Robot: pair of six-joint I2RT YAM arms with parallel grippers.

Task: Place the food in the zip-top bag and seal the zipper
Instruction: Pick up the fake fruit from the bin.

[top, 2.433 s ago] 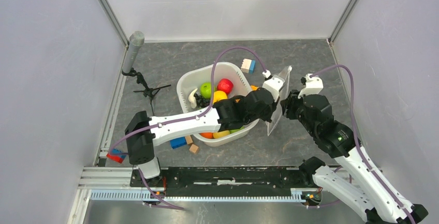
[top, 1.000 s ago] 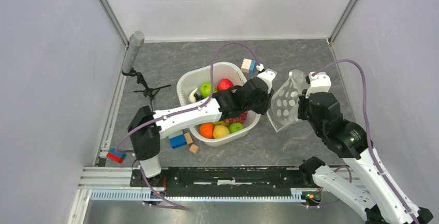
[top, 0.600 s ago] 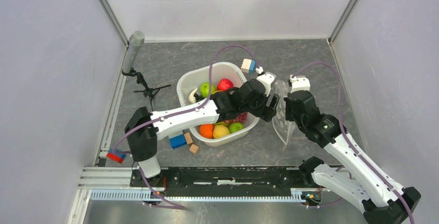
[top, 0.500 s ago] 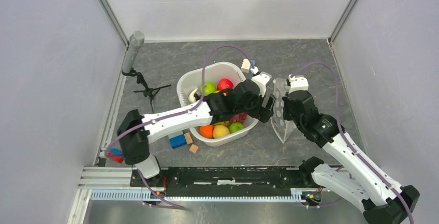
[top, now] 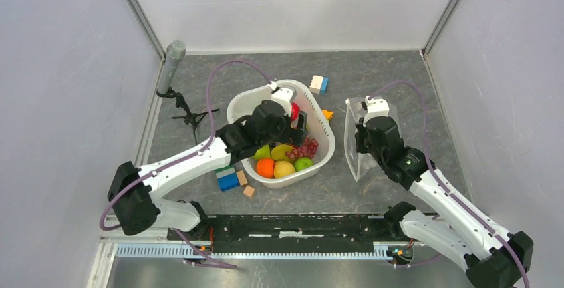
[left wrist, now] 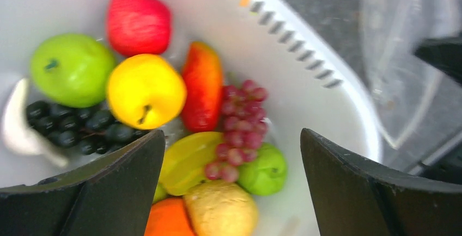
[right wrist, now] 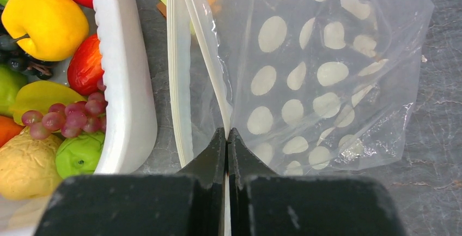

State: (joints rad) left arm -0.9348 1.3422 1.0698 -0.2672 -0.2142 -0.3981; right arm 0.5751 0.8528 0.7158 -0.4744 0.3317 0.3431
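Observation:
The food lies in a white tub (top: pixel 325 143): a red apple (left wrist: pixel 137 22), a green apple (left wrist: pixel 71 70), a yellow fruit (left wrist: pixel 146 90), red grapes (left wrist: pixel 239 121), an orange (left wrist: pixel 169 219) and others. My left gripper (left wrist: pixel 231 132) hangs open over them and holds nothing. It shows above the tub's far side (top: pixel 297 119) in the top view. The dotted zip-top bag (right wrist: pixel 305 72) stands just right of the tub (right wrist: pixel 122 83). My right gripper (right wrist: pixel 226 138) is shut on one lip of its mouth. The zipper strip (right wrist: pixel 177 72) of the other lip stands apart, so the mouth gapes.
A blue-and-white block (top: pixel 318 84) lies beyond the tub, and an orange piece (top: pixel 327 114) lies between tub and bag (top: pixel 352 158). A blue block (top: pixel 228 181) and wooden cubes (top: pixel 249 191) lie near the tub's front. A small black tripod (top: pixel 189 115) stands at the left wall.
My left gripper has let go of the bag, opened wide and pulled back left over the tub. My right gripper has closed on the bag beside the tub.

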